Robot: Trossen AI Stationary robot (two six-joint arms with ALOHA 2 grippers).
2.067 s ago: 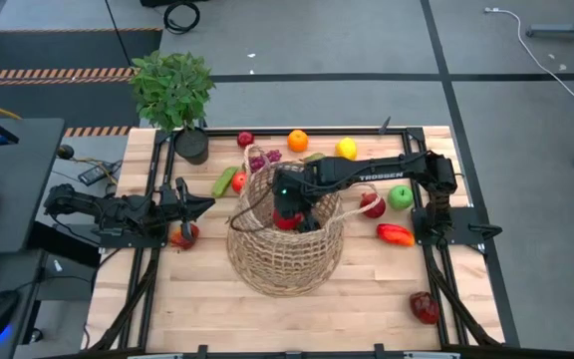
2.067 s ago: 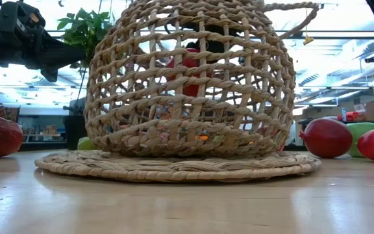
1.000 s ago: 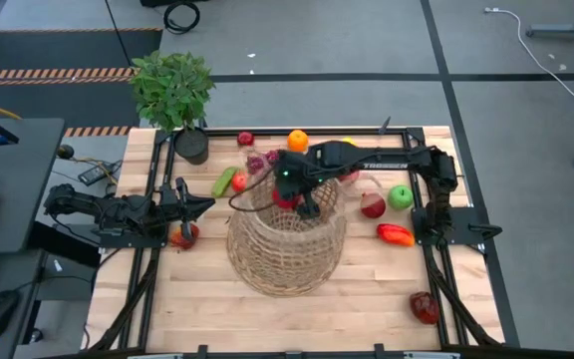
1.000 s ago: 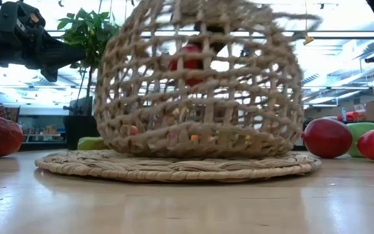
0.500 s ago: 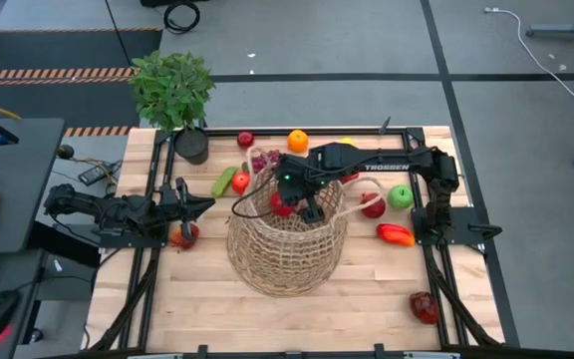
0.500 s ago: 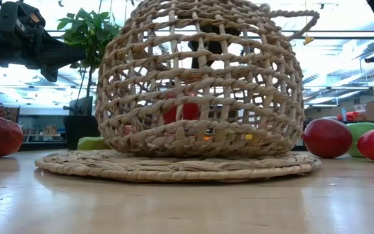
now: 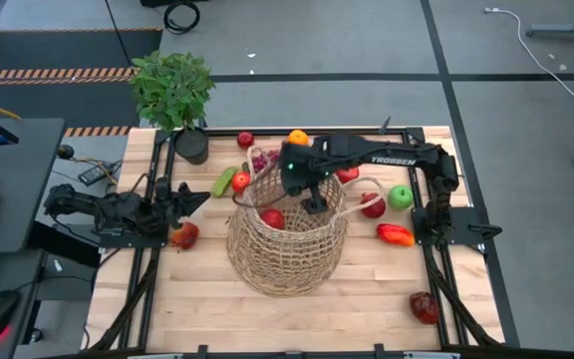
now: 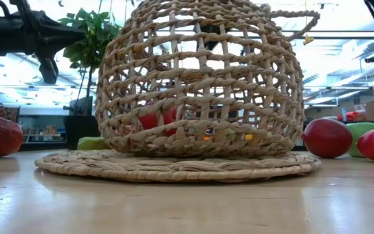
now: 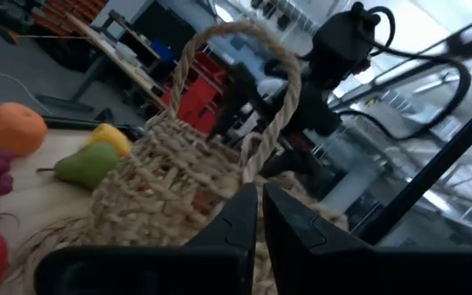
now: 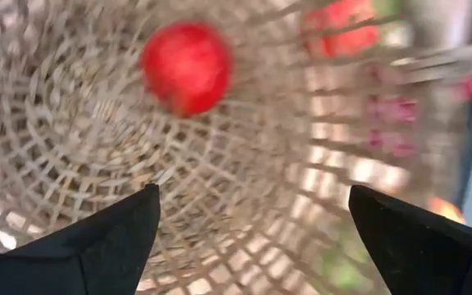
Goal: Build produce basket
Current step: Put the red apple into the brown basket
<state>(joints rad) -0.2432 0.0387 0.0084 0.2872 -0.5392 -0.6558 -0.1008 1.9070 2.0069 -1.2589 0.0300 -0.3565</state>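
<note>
Wicker, tan and openly woven, forms one round basket (image 7: 287,239) standing at the middle of the wooden table (image 7: 367,299). One red apple (image 7: 272,218) lies inside it, to the left and front of the fingers of the right gripper (image 7: 307,189), which hangs over the basket's far rim with its fingers spread wide and holding nothing; in the right wrist view the same apple (image 10: 187,67) shows beyond the two parted fingers (image 10: 97,238) against the woven wall.

Outside the basket, counted from the high view: one bunch of purple grapes (image 7: 263,160), one orange (image 7: 297,138), one green cucumber (image 7: 224,180), one green apple (image 7: 400,196), one red and yellow pepper (image 7: 395,234). Red fruits on the table number six: one at the far edge (image 7: 245,139), one just beside the cucumber (image 7: 239,181), one beside the green apple (image 7: 372,205), one partly hidden by the right arm, one near the front right corner (image 7: 424,306), and one (image 7: 183,235) just below the left gripper (image 7: 179,194).

That left gripper waits beside the basket, fingers clenched together on nothing. One potted plant (image 7: 173,95) stands at the table's far left corner.
</note>
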